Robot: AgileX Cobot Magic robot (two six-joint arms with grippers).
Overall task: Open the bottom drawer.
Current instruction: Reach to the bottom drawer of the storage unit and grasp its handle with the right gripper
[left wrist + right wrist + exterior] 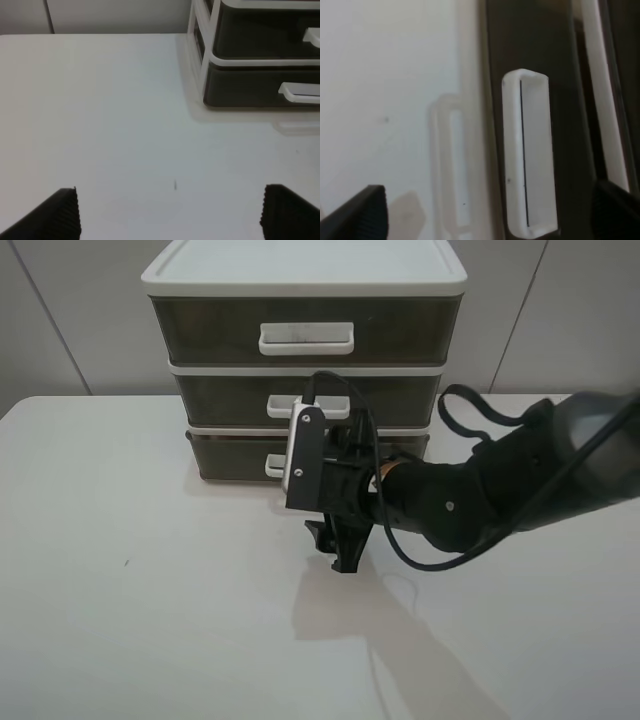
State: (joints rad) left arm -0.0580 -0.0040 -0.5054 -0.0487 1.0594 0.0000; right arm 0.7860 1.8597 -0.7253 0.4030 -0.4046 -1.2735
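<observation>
The bottom drawer point(228, 454) is the lowest of three smoky-brown drawers in a white-framed unit and sits shut, flush with the frame. Its white loop handle point(274, 466) is mostly hidden behind my right arm. My right gripper point(338, 492) reaches across from the right, turned on its side, just in front of that handle. In the right wrist view the handle point(526, 150) lies between the open fingertips point(356, 215), not touched, against the dark drawer front point(532, 40). My left gripper point(170, 215) is open and empty over the bare table, with the bottom drawer point(245, 87) far ahead.
The middle drawer point(220, 398) and the taller top drawer point(200, 330) sit above, both shut. The unit stands at the back of the white table point(130, 590), against a pale wall. A black cable point(470, 410) loops off the right arm.
</observation>
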